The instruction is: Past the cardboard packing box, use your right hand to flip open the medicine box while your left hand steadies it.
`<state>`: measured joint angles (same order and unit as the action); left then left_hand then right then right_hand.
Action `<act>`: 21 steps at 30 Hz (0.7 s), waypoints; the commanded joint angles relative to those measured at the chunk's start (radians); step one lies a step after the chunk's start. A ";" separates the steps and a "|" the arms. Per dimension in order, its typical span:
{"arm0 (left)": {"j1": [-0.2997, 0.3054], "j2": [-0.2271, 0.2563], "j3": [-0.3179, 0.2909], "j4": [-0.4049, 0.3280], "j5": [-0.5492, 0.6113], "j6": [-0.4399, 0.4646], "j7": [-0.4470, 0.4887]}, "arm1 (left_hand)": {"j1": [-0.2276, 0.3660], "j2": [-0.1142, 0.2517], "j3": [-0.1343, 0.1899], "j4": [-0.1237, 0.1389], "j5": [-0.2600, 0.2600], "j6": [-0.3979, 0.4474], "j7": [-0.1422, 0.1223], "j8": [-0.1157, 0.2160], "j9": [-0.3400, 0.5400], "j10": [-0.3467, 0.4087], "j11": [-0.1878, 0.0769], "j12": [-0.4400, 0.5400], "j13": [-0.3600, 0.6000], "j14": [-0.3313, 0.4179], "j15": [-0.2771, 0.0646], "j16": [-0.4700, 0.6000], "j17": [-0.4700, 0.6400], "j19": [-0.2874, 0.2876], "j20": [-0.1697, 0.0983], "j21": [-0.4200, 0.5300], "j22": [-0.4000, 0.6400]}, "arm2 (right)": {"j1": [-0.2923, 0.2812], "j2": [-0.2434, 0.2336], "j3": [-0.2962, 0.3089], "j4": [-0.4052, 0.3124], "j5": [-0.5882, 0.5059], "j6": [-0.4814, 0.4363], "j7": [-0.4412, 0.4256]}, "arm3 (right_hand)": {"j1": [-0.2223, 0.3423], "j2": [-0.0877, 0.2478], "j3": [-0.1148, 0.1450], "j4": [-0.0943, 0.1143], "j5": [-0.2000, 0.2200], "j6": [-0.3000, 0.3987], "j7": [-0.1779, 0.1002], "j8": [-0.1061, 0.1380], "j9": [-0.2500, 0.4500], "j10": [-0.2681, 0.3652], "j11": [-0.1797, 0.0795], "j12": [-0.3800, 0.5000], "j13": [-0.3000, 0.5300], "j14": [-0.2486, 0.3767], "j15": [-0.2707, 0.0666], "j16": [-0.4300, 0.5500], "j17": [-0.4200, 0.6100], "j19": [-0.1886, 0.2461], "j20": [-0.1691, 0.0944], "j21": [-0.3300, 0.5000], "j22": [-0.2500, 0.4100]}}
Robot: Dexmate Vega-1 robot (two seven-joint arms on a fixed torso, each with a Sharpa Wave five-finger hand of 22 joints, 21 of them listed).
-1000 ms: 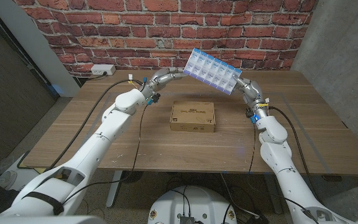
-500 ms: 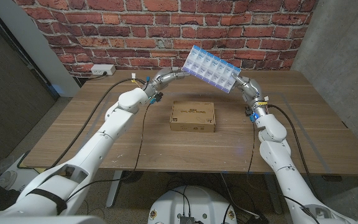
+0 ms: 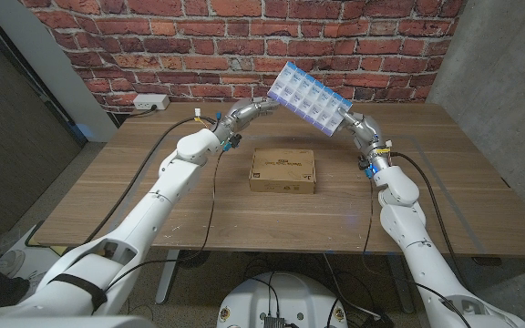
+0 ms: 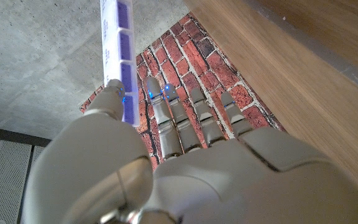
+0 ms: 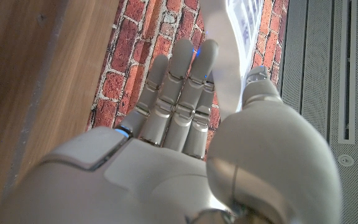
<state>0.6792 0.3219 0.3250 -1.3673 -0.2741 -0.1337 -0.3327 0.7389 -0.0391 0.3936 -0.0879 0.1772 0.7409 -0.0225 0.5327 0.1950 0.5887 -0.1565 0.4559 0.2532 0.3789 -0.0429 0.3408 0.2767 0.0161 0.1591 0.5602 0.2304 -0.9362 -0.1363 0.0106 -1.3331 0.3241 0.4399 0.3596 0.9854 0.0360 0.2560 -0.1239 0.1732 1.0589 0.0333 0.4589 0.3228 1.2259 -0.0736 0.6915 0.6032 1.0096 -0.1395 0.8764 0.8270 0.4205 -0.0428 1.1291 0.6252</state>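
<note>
- The left hand (image 3: pixel 261 107) is raised off the desk (image 3: pixel 153 191) at the far middle, and it is half open at the left end of the medicine box (image 3: pixel 310 100). In the left wrist view the thumb is at one face of the box edge (image 4: pixel 118 56) while the fingers (image 4: pixel 185 118) lie straight and close together on the other side.
- The right hand (image 3: pixel 351 125) is also raised, to the right of the left hand, and grips the right, lower end of the same box. In the right wrist view its thumb lies against one side of the box (image 5: pixel 235 37) and its fingers (image 5: pixel 179 93) are held together on the other side.
- The medicine box is a long clear pill organiser with rows of bluish compartments. It hangs in the air between the two hands, tilted so that its left end is higher than its right end, with the brick wall (image 3: pixel 199 46) behind it.
- I cannot tell whether any of its lids is lifted.
- The cardboard packing box (image 3: pixel 283 170) lies flat on the desk nearer to the robot than the held box, between the two forearms and well apart from both hands.
- A white power strip (image 3: pixel 150 102) sits at the far left, by the wall.
</note>
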 commanded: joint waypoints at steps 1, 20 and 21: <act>-0.014 -0.033 -0.023 0.041 -0.029 0.011 -0.032 | -0.015 0.001 -0.003 0.011 0.001 -0.022 0.006 -0.017 -0.001 -0.019 0.016 -0.013 -0.001 0.003 -0.076 -0.003 0.005 -0.002 0.009 0.009 0.006 | 0.023 -0.003 -0.002 0.042 0.004 0.003 0.015 | 0.102 0.103 0.109 -0.011 0.004 0.028 -0.031 0.005 0.004 0.001 0.000 -0.005 0.003 0.024 -0.082 -0.004 0.005 -0.005 -0.042 0.010 -0.001; -0.064 -0.005 0.010 0.079 0.047 -0.008 -0.105 | 0.027 -0.010 0.019 -0.023 0.003 -0.087 0.000 -0.068 -0.002 -0.072 0.010 -0.055 -0.002 -0.004 -0.081 -0.033 -0.001 -0.002 0.020 0.030 0.011 | 0.058 0.034 0.015 0.101 0.012 0.036 -0.029 | 0.101 0.101 0.111 -0.014 0.004 0.031 -0.036 0.004 0.002 0.006 -0.008 -0.008 0.010 0.029 -0.085 -0.010 0.013 -0.014 -0.046 0.038 -0.015; -0.069 -0.001 0.015 0.081 0.054 -0.012 -0.113 | 0.024 -0.021 0.014 -0.025 0.004 -0.120 0.002 -0.083 0.000 -0.099 0.016 -0.067 -0.001 -0.017 -0.075 -0.041 0.000 -0.007 0.027 0.031 0.012 | 0.058 0.038 0.017 0.099 0.011 0.037 -0.038 | 0.101 0.100 0.111 -0.015 0.004 0.032 -0.037 0.004 0.002 0.007 -0.009 -0.008 0.009 0.031 -0.085 -0.009 0.015 -0.014 -0.045 0.039 -0.016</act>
<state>0.6445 0.2982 0.3117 -1.3089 -0.2656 -0.1279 -0.3891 0.7646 -0.0328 0.4125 -0.1053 0.1773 0.6682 -0.0266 0.4715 0.1905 0.5279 -0.1475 0.4068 0.2472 0.3816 -0.0430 0.3124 0.2737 0.0140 0.1720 0.5845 0.2396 -0.8924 -0.1237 0.0166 -1.2532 0.3378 0.4600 0.3665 0.9880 0.0333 0.2656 -0.1143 0.1696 1.0588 0.0331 0.4563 0.3221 1.2292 -0.0725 0.6840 0.6095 1.0175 -0.1400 0.8689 0.8363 0.4115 -0.0448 1.1615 0.6102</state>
